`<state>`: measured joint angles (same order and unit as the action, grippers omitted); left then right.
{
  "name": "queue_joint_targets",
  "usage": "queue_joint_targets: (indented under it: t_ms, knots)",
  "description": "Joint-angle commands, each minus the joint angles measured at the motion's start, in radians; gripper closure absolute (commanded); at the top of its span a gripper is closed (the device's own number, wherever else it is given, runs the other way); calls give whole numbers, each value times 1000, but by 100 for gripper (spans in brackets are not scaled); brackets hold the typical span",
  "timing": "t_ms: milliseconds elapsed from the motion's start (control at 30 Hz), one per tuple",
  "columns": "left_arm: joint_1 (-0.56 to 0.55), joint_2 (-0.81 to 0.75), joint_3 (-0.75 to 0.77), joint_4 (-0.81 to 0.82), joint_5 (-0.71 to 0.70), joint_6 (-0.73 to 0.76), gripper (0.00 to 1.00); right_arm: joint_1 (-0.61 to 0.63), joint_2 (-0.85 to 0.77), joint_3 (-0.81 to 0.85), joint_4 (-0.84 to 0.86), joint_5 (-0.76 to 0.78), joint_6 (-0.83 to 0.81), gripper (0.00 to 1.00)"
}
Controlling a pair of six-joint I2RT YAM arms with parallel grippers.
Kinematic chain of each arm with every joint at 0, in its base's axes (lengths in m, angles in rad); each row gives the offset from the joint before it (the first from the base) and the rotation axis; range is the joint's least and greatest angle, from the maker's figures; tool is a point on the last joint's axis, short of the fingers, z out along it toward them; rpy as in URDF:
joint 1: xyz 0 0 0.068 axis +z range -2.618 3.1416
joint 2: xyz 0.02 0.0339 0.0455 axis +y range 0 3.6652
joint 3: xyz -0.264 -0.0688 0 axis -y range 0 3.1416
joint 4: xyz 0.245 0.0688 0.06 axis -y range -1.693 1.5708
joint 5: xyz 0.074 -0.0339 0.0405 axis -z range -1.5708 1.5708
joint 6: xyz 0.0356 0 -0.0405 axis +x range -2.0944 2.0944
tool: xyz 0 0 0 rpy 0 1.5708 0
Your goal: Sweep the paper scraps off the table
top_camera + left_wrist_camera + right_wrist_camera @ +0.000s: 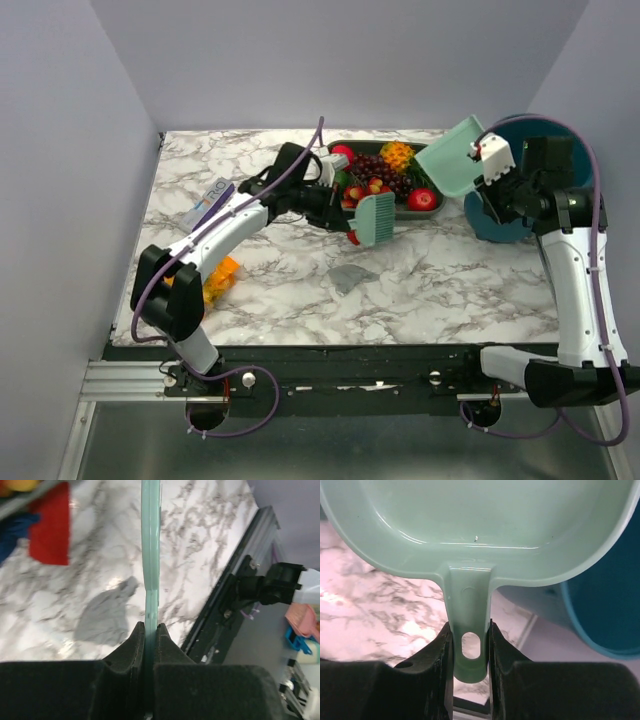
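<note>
My left gripper (345, 212) is shut on the handle of a mint green brush (375, 218), held just in front of the fruit tray. In the left wrist view the gripper (150, 630) clamps the brush (150, 555) edge-on above the table (200, 540). A red scrap (353, 237) lies under the brush, and a grey scrap (348, 277) lies nearer the front. The left wrist view shows the red scrap (50, 525), a dark blue scrap (12, 535) and the grey scrap (102, 615). My right gripper (487, 158) is shut on the handle of a mint green dustpan (452, 157), tilted by the blue bin; its inside (485, 520) looks empty.
A dark tray of fruit (390, 180) stands at the back centre. A blue bin (500, 215) stands at the back right, also in the right wrist view (605, 605). An orange snack bag (220, 280) lies front left, and a blue-and-white packet (208, 205) lies at the left.
</note>
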<state>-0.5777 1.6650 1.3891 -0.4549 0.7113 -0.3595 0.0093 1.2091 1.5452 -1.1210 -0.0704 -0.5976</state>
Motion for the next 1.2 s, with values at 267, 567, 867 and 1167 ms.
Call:
queue_joint_targets:
  t_ms: [267, 567, 867, 1167]
  knots:
    - [141, -114, 82, -303, -229, 353, 100, 130, -80, -319, -215, -205, -180, 99]
    - [141, -54, 152, -530, -317, 510, 100, 130, -164, -606, -258, 56, -243, 99]
    - [144, -4, 145, -662, -299, 496, 100, 129, -40, -669, -284, 214, -193, 99]
    - [176, 68, 137, -760, -115, 469, 100, 130, 81, -675, -248, 242, -108, 99]
